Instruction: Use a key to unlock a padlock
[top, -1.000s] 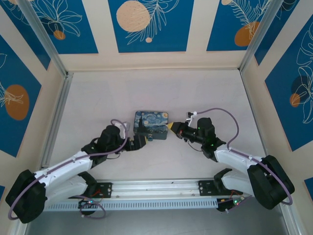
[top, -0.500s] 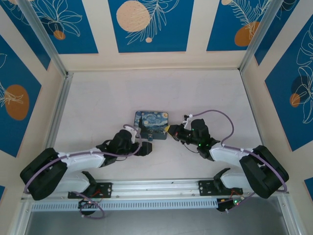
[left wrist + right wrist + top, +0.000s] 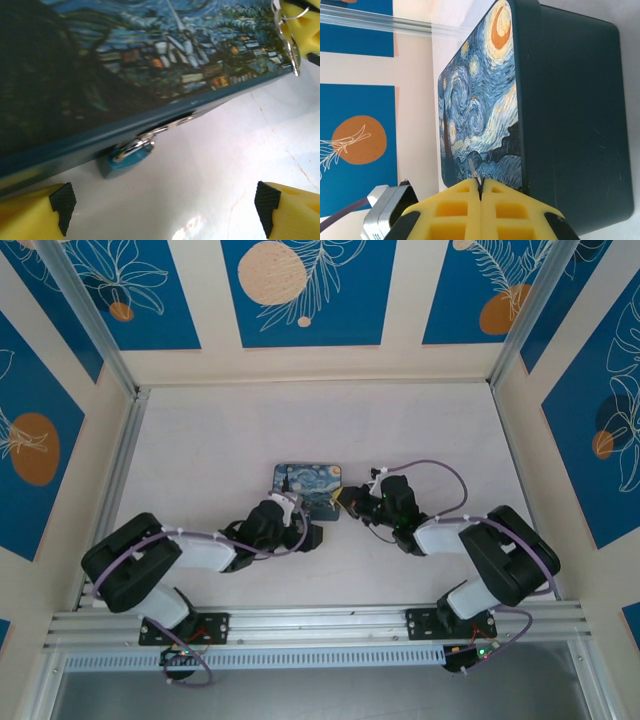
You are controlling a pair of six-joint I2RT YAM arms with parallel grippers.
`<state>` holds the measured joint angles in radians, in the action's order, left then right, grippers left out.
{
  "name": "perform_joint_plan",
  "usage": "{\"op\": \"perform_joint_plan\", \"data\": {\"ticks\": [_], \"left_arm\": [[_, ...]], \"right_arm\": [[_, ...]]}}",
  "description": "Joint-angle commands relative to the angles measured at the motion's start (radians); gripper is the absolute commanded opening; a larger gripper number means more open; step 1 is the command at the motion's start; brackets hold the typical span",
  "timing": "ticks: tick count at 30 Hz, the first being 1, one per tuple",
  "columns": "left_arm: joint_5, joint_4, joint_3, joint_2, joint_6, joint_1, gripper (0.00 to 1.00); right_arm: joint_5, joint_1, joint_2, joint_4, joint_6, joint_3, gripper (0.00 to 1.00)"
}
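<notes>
Bluish-silver metal padlock is hung on rectangular night-sky box; released left tool is held at its 6 o'clock; thin metal key is grasped by right tool.

We are seeing a night-sky printed box sitting mid-table, with blue floral wall panels surrounding it.

The box sits at the middle of the surface. The padlock hangs at its near side. The left tool lies just before it; the right tool, at the box's right end, holds the key
</notes>
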<state>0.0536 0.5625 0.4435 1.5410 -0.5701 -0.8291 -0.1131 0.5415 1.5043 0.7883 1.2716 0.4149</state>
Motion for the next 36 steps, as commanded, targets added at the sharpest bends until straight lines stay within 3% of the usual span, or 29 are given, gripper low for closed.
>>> {"op": "perform_joint_plan", "data": {"ticks": [1,12,23,31,36], "left_arm": [[0.022,0.094,0.045,0.066,0.022,-0.01,0.93],[0.038,0.225,0.085,0.165,-0.044,-0.01,0.92],[-0.167,0.225,0.043,0.182,-0.077,-0.01,0.93],[0.028,0.378,0.075,0.174,-0.181,-0.01,0.89],[0.031,0.428,0.061,0.133,-0.249,-0.007,0.88]], "right_arm": [[-0.016,-0.02,0.048,0.058,0.014,0.03,0.0],[-0.058,-0.055,0.146,0.12,0.035,0.051,0.0],[-0.08,-0.067,0.168,0.141,0.046,0.059,0.0],[-0.083,-0.068,0.174,0.149,0.05,0.062,0.0],[-0.083,-0.069,0.174,0.153,0.052,0.058,0.0]]}}
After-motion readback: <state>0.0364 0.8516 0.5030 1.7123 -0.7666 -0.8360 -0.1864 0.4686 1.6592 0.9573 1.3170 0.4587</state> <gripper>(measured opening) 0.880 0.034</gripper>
